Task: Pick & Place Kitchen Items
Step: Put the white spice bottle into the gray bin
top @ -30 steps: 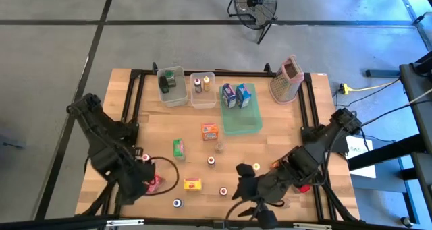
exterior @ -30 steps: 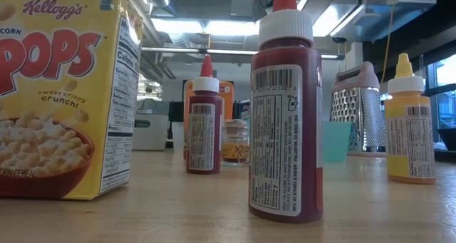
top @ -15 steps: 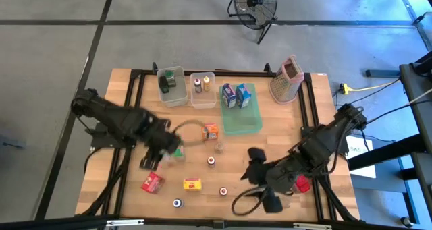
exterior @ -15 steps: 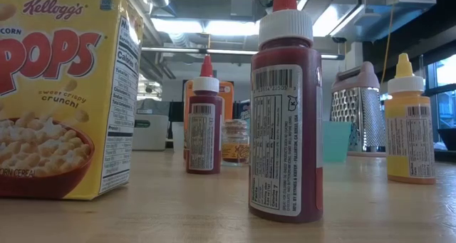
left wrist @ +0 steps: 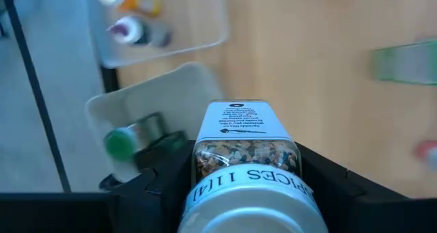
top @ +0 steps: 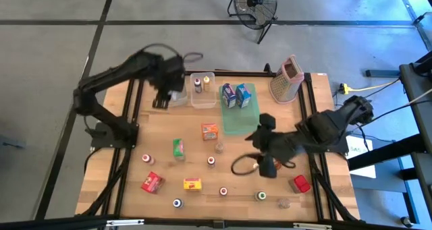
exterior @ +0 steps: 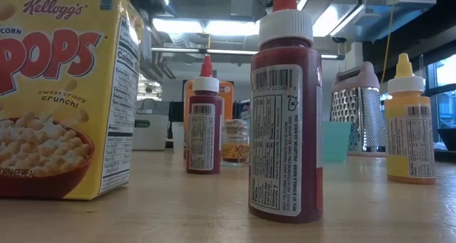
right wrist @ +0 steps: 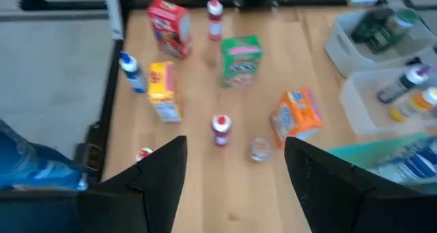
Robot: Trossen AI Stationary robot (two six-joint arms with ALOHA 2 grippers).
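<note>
Spice tin (left wrist: 244, 166) clamped between the left gripper (left wrist: 239, 192) jaws, long axis running straight out from the wrist, its far end aimed at the clear bin (left wrist: 147, 134) below. In that bin already — a green-capped jar (left wrist: 126, 143) lying on its side. Seen from above, left gripper (top: 164, 88) over the bin (top: 171, 85) at the tabletop's (top: 283, 129) far edge; a second ago at the near left corner, by the red carton (top: 152, 182). Right gripper (top: 264, 164) hovering mid-tabletop, jaws apart, empty; earlier nearer the front edge. Only the left wrist view shows the tin clearly — overhead, the arm hides most of it.
</note>
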